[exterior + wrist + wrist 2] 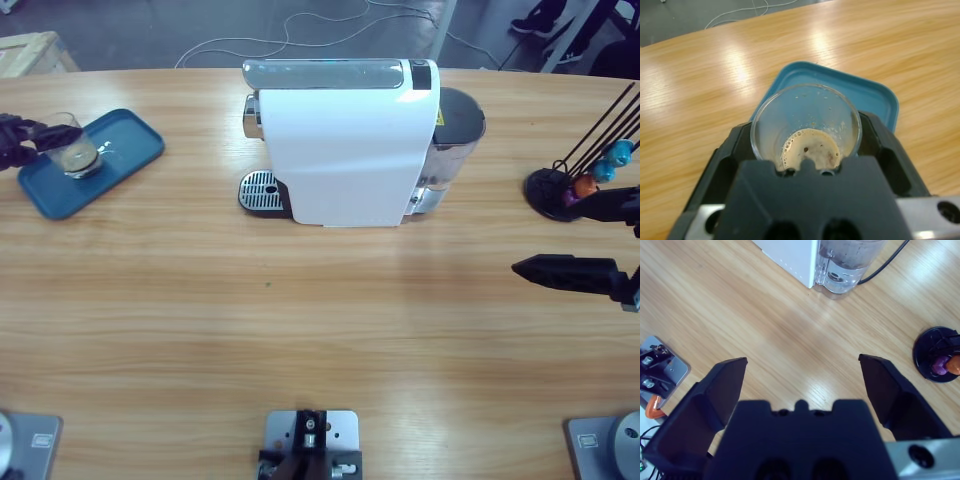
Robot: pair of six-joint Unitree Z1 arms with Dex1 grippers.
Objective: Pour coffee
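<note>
Your left hand [807, 150] is closed around a clear glass cup [806, 127], one jaw on each side of its wall. The coffee [811, 148], a shallow brown pool with a tan foamy top, lies in the bottom of that cup. In the high view the cup [72, 145] stands upright on the blue tray [125, 145] at the far left end of the bench [300, 320], with the left hand [28, 135] reaching in from the left edge.

Your right hand [802, 385] hangs over bare bench with its jaws spread wide and nothing between them. In the high view it [575, 240] sits at the right edge, just in front of the black capsule stand [565, 190], apart from it.

The white coffee machine [345, 140] stands at mid-bench, its drip grille [262, 190] at its left foot and its clear water tank [850, 262] at its right end.
</note>
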